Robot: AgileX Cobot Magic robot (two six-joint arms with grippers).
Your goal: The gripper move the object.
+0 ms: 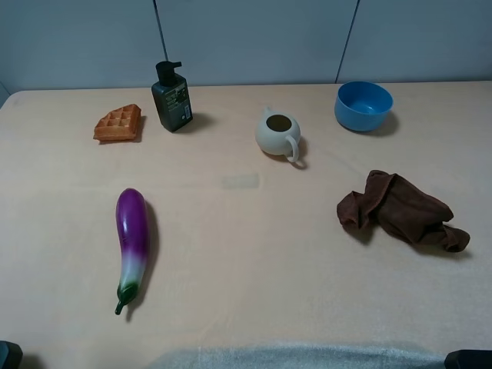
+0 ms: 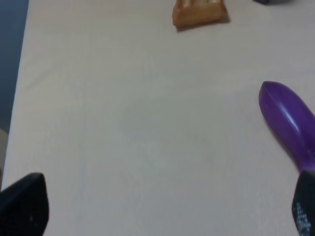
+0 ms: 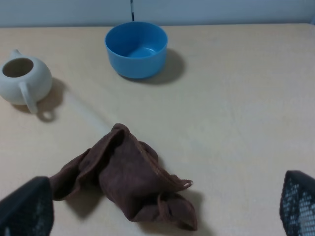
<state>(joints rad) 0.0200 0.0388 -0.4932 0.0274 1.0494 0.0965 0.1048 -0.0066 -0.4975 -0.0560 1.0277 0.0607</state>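
We see a wide beige cloth-covered table [image 1: 254,254] filling the overhead view, with everything spread well apart on it. The largest thing is a crumpled brown cloth [image 1: 401,210] lying on the right side, just ahead of the right gripper [image 3: 162,209], whose two black fingertips [image 3: 27,209] stand at the far corners of its wrist view, spread wide with nothing between them. Next is a long purple toy eggplant [image 1: 131,244] with a white and green stem end, lying lengthwise on the left half; in the left wrist view its rounded purple end sits just beside one fingertip of the left gripper [image 2: 167,206]. That gripper is also spread wide and holds nothing, its black tips over bare table.

Toward the far edge stands a dark green pump bottle [image 1: 171,98], upright. A round blue bowl [image 1: 363,105] sits at the far right, and a cream ceramic teapot [image 1: 277,134] without lid stands between bottle and bowl, handle toward us.

The small orange-brown waffle wedge [image 1: 118,124] lies flat at the far left, just beside the bottle and apart from it. Between it and the left gripper lies open table, the eggplant off to one side.
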